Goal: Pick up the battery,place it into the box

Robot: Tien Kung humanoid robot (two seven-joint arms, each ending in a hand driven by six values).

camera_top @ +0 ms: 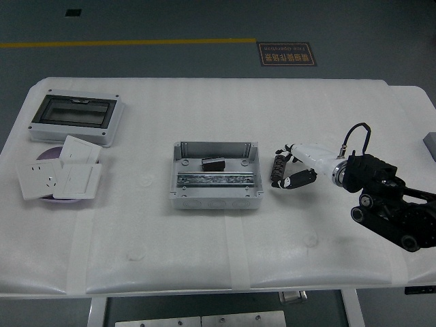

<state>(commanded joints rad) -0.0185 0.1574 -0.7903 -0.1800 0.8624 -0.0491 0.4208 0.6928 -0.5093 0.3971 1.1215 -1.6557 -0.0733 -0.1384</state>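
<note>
Nearest me, the white table showed its padded, faintly dimpled cover, with pale strips of tape running toward the near edge. Below that edge a metal plate lay on the floor between the table's legs.

The right hand came in from the right side on its black arm, and reached to a spot just beside the box's right wall. Its dark fingers were curled, with a dark cylinder, apparently the battery, at their tips. At this size I could not be sure they held it.

The open grey box sat at mid-table. A small dark block lay inside it toward the back wall, above a metal rail.

To the left, white wall sockets were heaped over a purple disc. Just behind them sat a grey enclosure with a dark window.

Beyond the far edge, the grey floor carried a yellow line and a dark floor sign.
</note>
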